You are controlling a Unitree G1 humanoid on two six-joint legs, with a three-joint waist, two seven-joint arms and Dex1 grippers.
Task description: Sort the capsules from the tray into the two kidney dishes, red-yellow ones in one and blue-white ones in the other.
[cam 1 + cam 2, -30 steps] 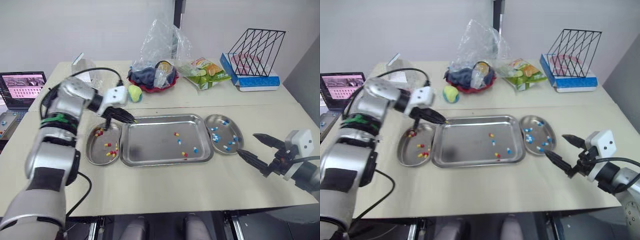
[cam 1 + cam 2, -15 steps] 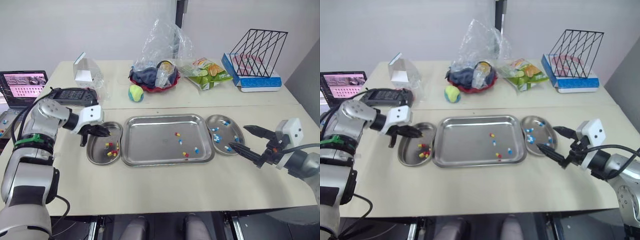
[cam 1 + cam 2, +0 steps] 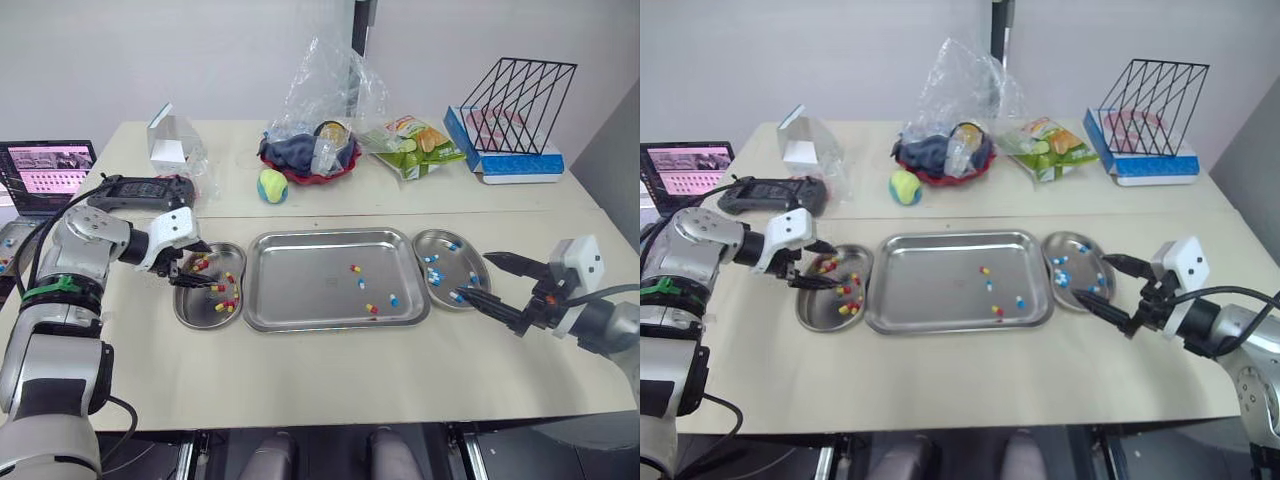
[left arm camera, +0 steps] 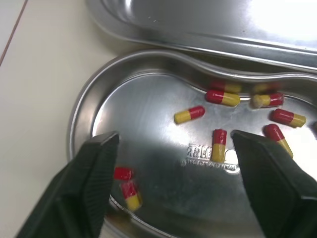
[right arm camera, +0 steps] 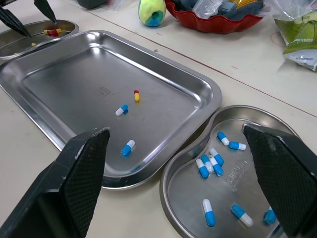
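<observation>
Left tool (image 3: 208,273) spread, empty, low over left kidney dish (image 3: 193,312); red-yellow capsules (image 4: 218,97) inside. Right tool (image 3: 476,275) spread, empty, at near-right edge of right kidney dish (image 3: 456,265); blue-white capsules (image 5: 211,162) inside. Tray (image 3: 300,292) between dishes, mid-bench (image 3: 330,380). Four loose capsules (image 3: 360,283) in tray's right half, two per colour.

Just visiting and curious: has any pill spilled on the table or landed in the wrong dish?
Nothing stands out. The left dish holds only red-yellow capsules, the right dish only blue-white capsules; none lie on the table.
</observation>
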